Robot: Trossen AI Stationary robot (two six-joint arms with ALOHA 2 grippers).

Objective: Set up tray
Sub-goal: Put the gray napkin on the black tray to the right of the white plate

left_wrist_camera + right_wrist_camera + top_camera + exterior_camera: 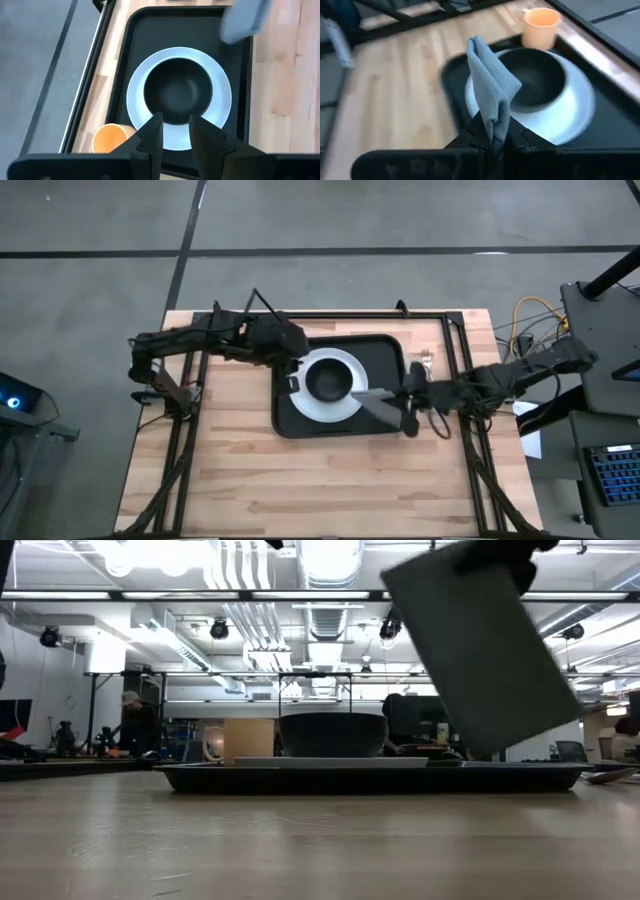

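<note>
While on tray, bowl atop plate.

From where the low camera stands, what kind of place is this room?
Probably a lab or workshop: bare ceiling ducts, a person at a bench, and a wooden table bearing the tray.

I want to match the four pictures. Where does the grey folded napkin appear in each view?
High view: napkin over the tray's right part, in the right end effector.
Low view: upper right, hanging above the tray.
Left wrist view: top edge.
Right wrist view: centre.
Shared landmark: the black bowl.
</note>
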